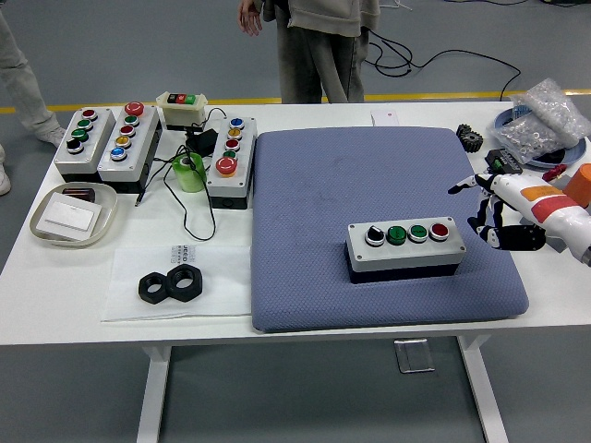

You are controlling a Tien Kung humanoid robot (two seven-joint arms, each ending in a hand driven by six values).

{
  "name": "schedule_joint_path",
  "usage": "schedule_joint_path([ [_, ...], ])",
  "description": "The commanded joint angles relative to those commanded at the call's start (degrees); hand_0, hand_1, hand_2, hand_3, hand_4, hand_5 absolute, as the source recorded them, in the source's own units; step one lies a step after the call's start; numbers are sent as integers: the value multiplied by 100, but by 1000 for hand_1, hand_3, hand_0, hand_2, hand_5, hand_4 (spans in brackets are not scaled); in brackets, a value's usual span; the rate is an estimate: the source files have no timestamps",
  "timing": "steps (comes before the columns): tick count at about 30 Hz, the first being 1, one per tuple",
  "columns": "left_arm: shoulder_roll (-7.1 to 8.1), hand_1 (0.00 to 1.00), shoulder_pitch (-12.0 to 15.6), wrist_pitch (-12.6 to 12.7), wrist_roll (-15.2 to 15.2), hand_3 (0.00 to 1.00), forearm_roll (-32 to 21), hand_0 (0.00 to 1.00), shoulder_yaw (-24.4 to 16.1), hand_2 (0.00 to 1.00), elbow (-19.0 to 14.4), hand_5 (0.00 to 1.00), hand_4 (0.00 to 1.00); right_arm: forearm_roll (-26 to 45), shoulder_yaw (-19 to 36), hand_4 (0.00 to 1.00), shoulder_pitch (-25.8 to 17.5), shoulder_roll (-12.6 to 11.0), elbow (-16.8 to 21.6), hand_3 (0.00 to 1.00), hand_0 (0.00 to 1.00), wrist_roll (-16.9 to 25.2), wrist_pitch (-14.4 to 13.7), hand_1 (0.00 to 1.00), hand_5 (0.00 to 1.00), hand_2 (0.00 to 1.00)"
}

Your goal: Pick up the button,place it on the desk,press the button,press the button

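A grey button box (404,246) with a black selector, two green buttons and a red button lies on the blue pad (369,175), toward its front right. My right hand (487,210) hovers at the pad's right edge, a short way right of the box and not touching it. Its fingers are partly curled and hold nothing. My left arm is out of view.
Three more button boxes (111,138), a small three-button unit (183,108), a green tape roll (189,172) and cables sit at the back left. A dish (72,214) and black nuts (171,285) lie front left. Bagged parts (545,120) crowd the right. A person (323,46) stands beyond the table.
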Motion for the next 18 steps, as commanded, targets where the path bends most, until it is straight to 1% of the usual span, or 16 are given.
schedule_joint_path([
  [1, -1, 828, 2, 2, 1, 829, 4, 739, -4, 876, 0, 998, 637, -15, -17, 594, 2, 12, -5, 733, 400, -4, 6, 196, 2, 322],
  [2, -2, 828, 3, 3, 2, 830, 7, 739, -6, 876, 1, 998, 637, -21, -32, 596, 6, 19, -6, 738, 377, -6, 13, 173, 2, 293],
  [7, -1, 828, 15, 6, 2, 830, 19, 739, -14, 876, 1, 998, 637, -70, -217, 596, 74, 74, -32, 738, 377, -27, 104, 173, 2, 293],
  [9, -1, 828, 17, 6, 3, 830, 22, 739, -15, 876, 1, 998, 638, -77, -251, 579, 86, 89, -51, 739, 367, -32, 117, 160, 2, 281],
  [12, -2, 828, 28, 9, 8, 830, 43, 739, -30, 876, -1, 998, 638, -100, -420, 579, 139, 163, -179, 739, 367, -62, 163, 160, 2, 281],
  [18, -1, 827, 30, 9, 15, 830, 68, 739, -43, 876, -4, 998, 638, -116, -524, 581, 183, 246, -380, 740, 362, -88, 195, 155, 2, 272],
])
